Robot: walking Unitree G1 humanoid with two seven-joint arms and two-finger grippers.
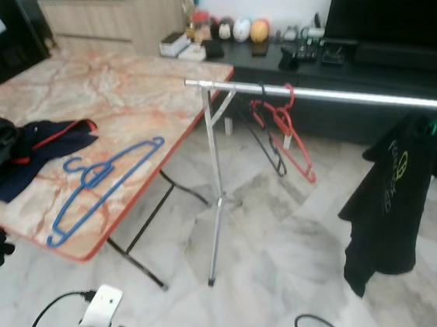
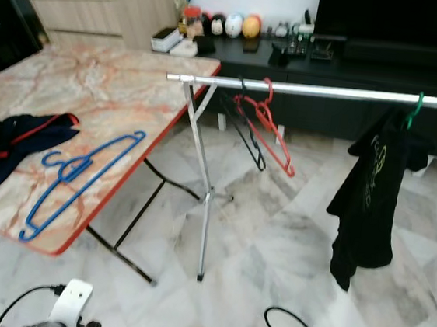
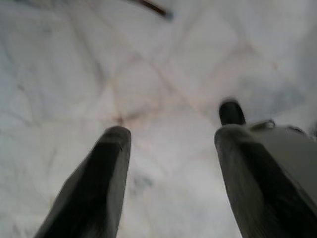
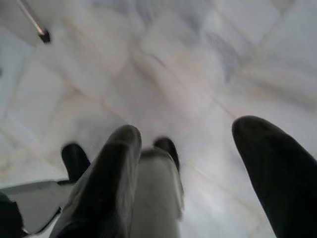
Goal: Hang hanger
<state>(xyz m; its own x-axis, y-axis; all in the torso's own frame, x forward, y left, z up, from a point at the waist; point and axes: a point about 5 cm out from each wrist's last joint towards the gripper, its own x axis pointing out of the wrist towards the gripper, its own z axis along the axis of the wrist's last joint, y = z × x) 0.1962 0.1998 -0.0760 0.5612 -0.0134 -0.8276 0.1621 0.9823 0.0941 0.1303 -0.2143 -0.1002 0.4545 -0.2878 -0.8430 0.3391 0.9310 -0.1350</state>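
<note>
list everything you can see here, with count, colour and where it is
blue hanger: 1, blue, flat on the marble table near its front edge
table: 1, orange-veined marble top with red rim, on the robot's left
dark clothes: a pile, black and navy with red trim, on the table's left end
rail: 1, silver, on a silver stand over the marble floor
red hanger: 1, red, hooked on the rail
black hanger: 1, black, hooked beside the red one
black shirt: 1, black, on a green hanger at the rail's right end
TV bench: 1, black, along the back wall, small items on top
left pincer: black fingers apart, over the floor
right pincer: black fingers apart, over the floor
</note>
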